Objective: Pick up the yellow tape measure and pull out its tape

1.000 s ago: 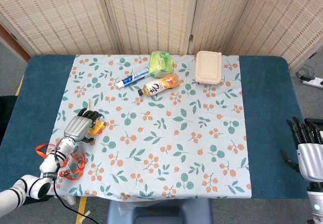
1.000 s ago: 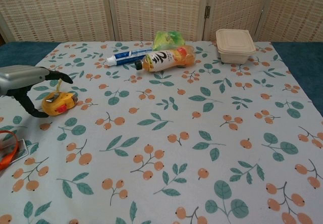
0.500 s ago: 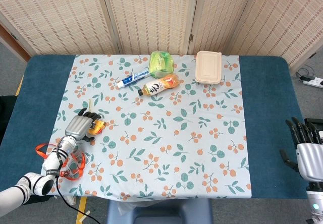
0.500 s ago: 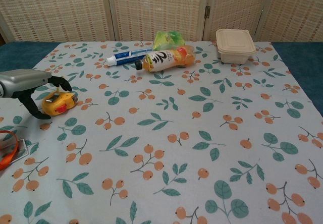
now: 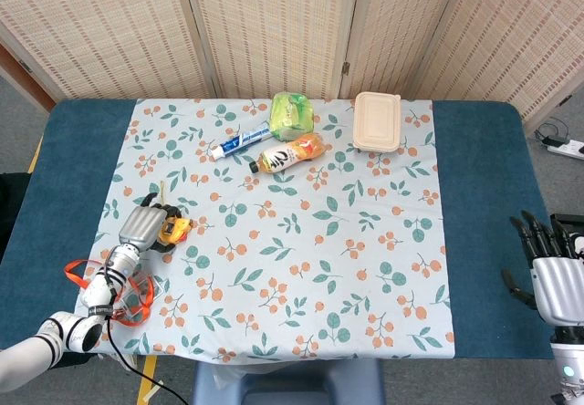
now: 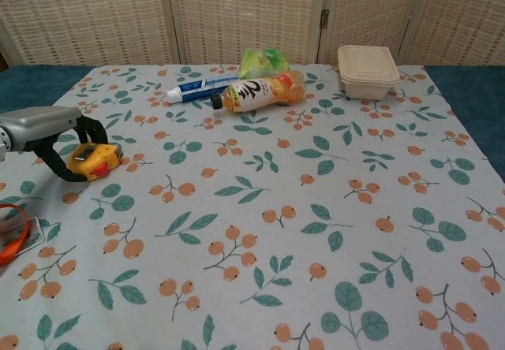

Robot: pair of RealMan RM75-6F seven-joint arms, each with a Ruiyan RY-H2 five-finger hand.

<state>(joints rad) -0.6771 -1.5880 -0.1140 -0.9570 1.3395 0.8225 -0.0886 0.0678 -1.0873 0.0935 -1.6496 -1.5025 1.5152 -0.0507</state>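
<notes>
The yellow tape measure (image 5: 173,231) (image 6: 95,161) lies on the floral cloth near its left edge. My left hand (image 5: 144,228) (image 6: 49,132) is down over it from the left. Its dark fingers (image 6: 96,132) curl over the far side, and the thumb hooks round the near side, so the case is gripped between them while resting on the cloth. No tape is drawn out. My right hand (image 5: 555,275) hangs off the table's right edge with its fingers spread and nothing in it. Only the head view shows it.
At the back of the cloth lie a toothpaste tube (image 5: 241,140), an orange drink bottle (image 5: 290,154), a green bag (image 5: 292,115) and a beige lidded box (image 5: 377,121). An orange-framed object (image 5: 117,288) sits under my left forearm, near the front left corner.
My left hand has dropped lower and its fingers and thumb have closed in around the tape measure. My right hand has sunk a little.
</notes>
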